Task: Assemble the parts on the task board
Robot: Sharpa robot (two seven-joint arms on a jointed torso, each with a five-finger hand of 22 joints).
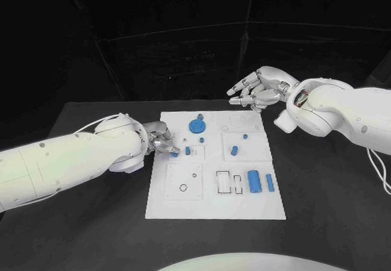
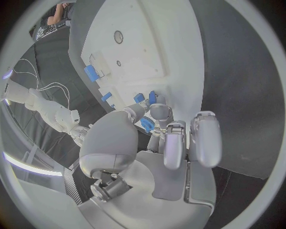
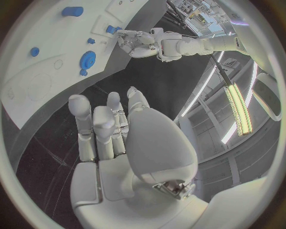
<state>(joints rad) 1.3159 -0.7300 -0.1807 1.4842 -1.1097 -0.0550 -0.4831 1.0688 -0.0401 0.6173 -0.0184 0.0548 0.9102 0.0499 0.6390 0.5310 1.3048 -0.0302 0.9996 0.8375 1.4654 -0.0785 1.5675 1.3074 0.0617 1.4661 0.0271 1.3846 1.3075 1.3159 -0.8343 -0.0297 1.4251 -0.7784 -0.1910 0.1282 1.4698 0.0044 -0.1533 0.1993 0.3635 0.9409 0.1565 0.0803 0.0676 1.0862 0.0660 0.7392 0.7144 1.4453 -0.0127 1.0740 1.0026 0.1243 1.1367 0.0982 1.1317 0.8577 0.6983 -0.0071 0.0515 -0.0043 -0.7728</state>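
— Where is the left hand [image 1: 161, 143]?

— At the task board's [image 1: 218, 204] nine o'clock edge, fingertips pointing down above the white surface. It pinches a small blue part [image 2: 147, 125] between thumb and a finger; the left wrist view shows it clearly.

— And the right hand [image 1: 261, 88]?

— Raised above the black table [image 1: 339, 225], off the board's one o'clock corner. Its fingers are loosely curled and apart, holding nothing.

— What lies on the board?

— A round blue disc [image 1: 198, 124] near twelve o'clock. A small blue peg [image 1: 235, 150] sits around the centre. Two blue cylinders [image 1: 253, 182] lie side by side toward four o'clock, beside two dark rectangular slots [image 1: 224, 181]. Another small blue piece [image 1: 188, 151] sits just beside the left fingertips.
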